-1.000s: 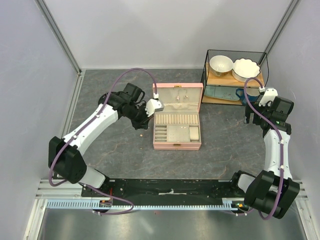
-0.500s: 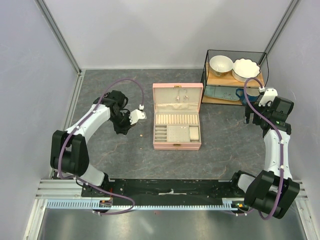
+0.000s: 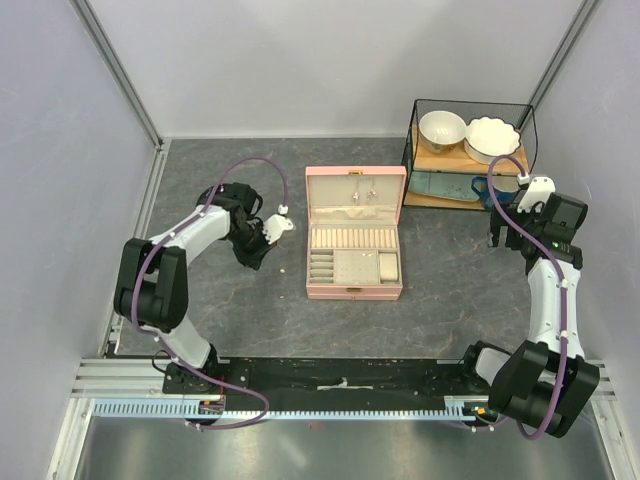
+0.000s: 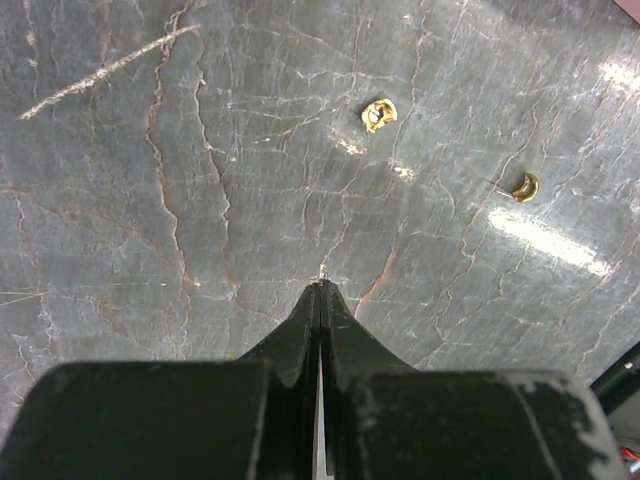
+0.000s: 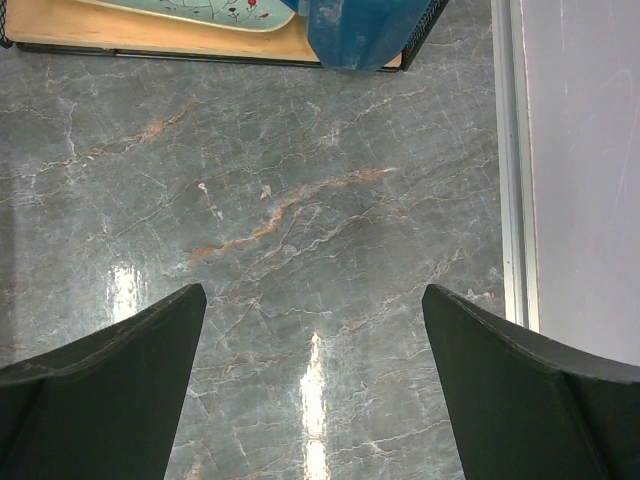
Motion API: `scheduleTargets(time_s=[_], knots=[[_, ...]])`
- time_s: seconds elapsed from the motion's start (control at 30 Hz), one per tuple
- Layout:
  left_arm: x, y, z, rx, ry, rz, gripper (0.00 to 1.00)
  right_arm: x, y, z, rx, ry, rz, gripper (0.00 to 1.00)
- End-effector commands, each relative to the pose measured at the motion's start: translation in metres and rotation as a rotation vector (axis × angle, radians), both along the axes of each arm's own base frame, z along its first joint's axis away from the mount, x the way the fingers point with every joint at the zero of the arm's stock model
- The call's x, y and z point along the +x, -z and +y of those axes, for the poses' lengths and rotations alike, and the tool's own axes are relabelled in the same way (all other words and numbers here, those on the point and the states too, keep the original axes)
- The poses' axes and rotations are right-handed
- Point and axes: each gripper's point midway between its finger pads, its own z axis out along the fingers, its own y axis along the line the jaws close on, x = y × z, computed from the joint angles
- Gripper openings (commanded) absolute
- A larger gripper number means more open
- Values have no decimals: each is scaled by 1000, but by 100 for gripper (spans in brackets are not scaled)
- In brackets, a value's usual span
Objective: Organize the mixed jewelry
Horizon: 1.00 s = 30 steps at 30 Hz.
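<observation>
Two gold pieces of the mixed jewelry lie on the grey marble in the left wrist view, a curled one (image 4: pixel 380 114) and a crescent one (image 4: pixel 524 186). My left gripper (image 4: pixel 322 287) is shut, its tips close over the table just short of them. A tiny pale speck (image 4: pixel 322 269) shows right at the tips; whether it is pinched or lying loose I cannot tell. From above, the left gripper (image 3: pixel 259 262) is left of the open pink box (image 3: pixel 355 292), with a gold speck (image 3: pixel 283 270) between them. My right gripper (image 3: pixel 497 238) (image 5: pixel 314 290) is open, over bare marble.
A black wire rack (image 3: pixel 412 150) at the back right holds two white bowls (image 3: pixel 441 130) and a wooden tray. A blue object (image 5: pixel 360 30) hangs over the tray's edge ahead of the right gripper. A metal rail and the wall (image 5: pixel 510 150) run along the right.
My left arm has pulled back from the box lid's left corner, swinging left and down toward the table, gripper shut throughout. The right arm has not moved.
</observation>
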Motion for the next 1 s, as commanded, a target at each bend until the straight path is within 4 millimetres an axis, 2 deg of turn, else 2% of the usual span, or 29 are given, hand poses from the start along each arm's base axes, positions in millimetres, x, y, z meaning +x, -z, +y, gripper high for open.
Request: scheduleTargets(time_s=[0.0,0.17,0.37,0.5,0.97], knots=[[6,-7,-2,-41,101,-133,2,1,-2,1,2,-11,-15,98],[-2,-2,6,-43,404,-241,2,2,-2,1,6,-11,-16,98],[-3,-12,-2,-72,702,-389,2,1,-3,1,4,-10,-18,98],[3,-16,-4,-59,789,-440,2,1,-2,1,2,-10,-17,98],[5,8,3,49,1124,-550,1,1,-1,0,-2,-7,-12,98]])
